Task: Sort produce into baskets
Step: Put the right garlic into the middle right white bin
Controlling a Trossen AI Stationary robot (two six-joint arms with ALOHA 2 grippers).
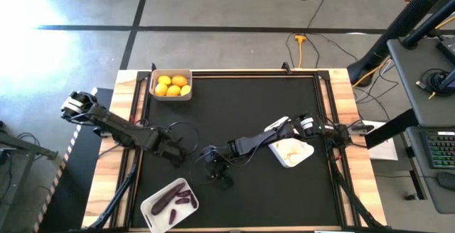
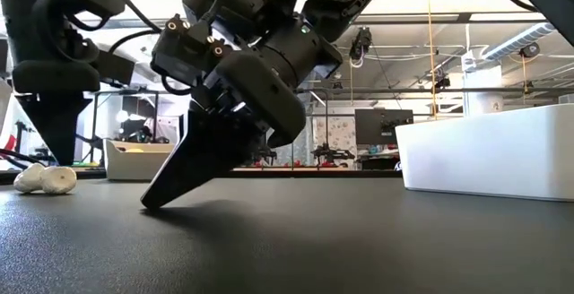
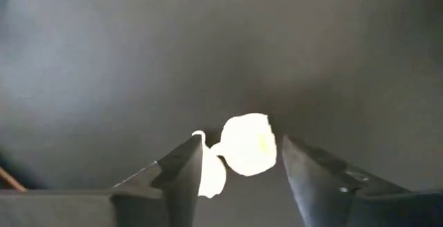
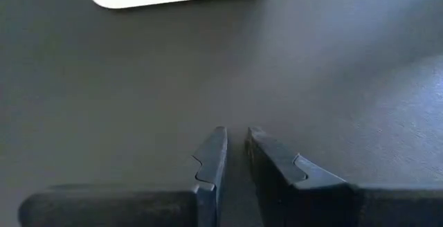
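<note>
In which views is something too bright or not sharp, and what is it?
Left wrist view: the two white bulbs between the left claw's fingers glare so their surface detail is lost. Low view: the right claw, close to the camera, is dark against the bright room. High view: strong glare on the floor at the upper left.

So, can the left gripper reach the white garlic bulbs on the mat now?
Probably yes. The left gripper is open, and the garlic bulbs lie right ahead between its fingers; nothing shows in the way.
</note>
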